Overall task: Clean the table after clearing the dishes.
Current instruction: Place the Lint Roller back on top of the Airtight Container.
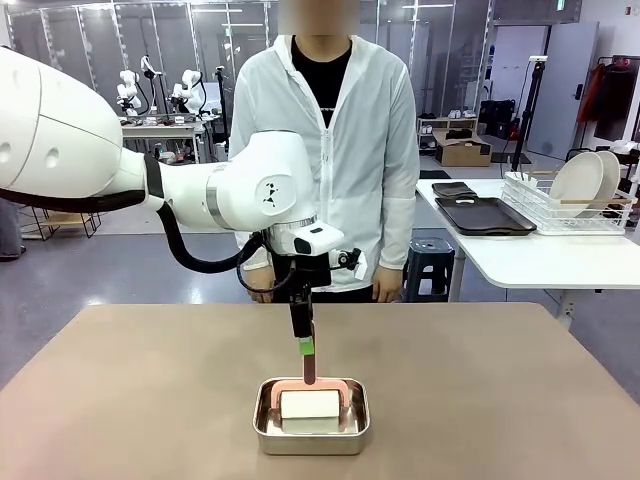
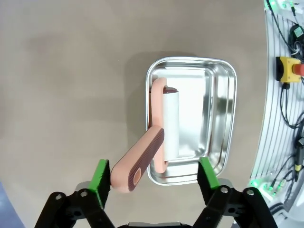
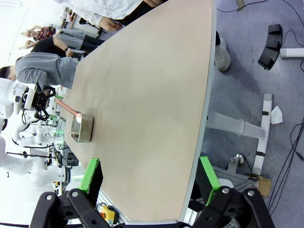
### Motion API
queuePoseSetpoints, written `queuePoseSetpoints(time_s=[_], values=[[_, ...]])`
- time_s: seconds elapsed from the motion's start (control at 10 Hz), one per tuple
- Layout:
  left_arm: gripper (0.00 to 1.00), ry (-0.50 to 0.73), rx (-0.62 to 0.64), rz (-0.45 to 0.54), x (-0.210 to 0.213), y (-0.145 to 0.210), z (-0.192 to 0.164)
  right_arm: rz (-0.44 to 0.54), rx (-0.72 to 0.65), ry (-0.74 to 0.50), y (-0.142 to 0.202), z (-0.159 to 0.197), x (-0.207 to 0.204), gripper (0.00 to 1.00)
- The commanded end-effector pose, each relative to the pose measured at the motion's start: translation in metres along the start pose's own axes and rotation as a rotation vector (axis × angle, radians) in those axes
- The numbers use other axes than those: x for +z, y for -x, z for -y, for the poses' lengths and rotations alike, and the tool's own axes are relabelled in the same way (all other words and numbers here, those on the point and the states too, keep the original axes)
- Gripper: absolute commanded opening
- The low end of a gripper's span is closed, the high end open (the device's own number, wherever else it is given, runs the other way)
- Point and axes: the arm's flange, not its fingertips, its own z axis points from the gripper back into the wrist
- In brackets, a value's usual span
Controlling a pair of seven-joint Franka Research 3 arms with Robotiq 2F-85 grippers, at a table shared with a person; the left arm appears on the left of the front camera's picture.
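The taupe table [image 1: 150, 400] has a small steel pan [image 1: 311, 416] near its front edge. In the pan lies a white roller [image 1: 309, 405], and its pink handle [image 1: 309, 365] sticks up. My left gripper [image 1: 303, 338] hangs straight above that handle. In the left wrist view the left gripper [image 2: 155, 175] is open, and the handle [image 2: 137, 164] leans close to one green pad [image 2: 102, 176] with the other pad well clear. My right gripper [image 3: 149, 173] is open and holds nothing, out past the table's edge [image 3: 202, 118]. Two white plates [image 1: 585, 180] stand in a rack, with dark trays [image 1: 480, 213] beside them.
A person [image 1: 325, 150] stands at the far side of the table, arms down. The rack [image 1: 565, 205] and trays rest on a white side table [image 1: 540, 260] at the right. A stool [image 1: 433, 265] stands behind the main table. Cables and a yellow button box [image 2: 287, 69] lie off its front edge.
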Motion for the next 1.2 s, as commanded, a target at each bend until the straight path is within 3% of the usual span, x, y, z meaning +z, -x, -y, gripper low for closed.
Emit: queuePoseSetpoints(time_s=[0.0, 0.4, 0.5, 1.1], values=[[1.00, -0.024, 0.005, 0.032, 0.001, 0.011, 0.009, -0.003, 0.005, 0.013, 0.005, -0.004, -0.001, 1.00], [1.00, -0.050, -0.016, 0.046, 0.004, 0.021, 0.015, -0.003, 0.005, 0.013, 0.005, -0.004, -0.001, 1.00], [1.00, -0.036, 0.011, 0.015, 0.008, 0.007, 0.000, -0.003, 0.005, 0.013, 0.005, -0.004, -0.001, 1.00], [1.00, -0.036, 0.011, 0.015, 0.008, 0.007, 0.000, -0.003, 0.005, 0.013, 0.005, -0.004, -0.001, 1.00]])
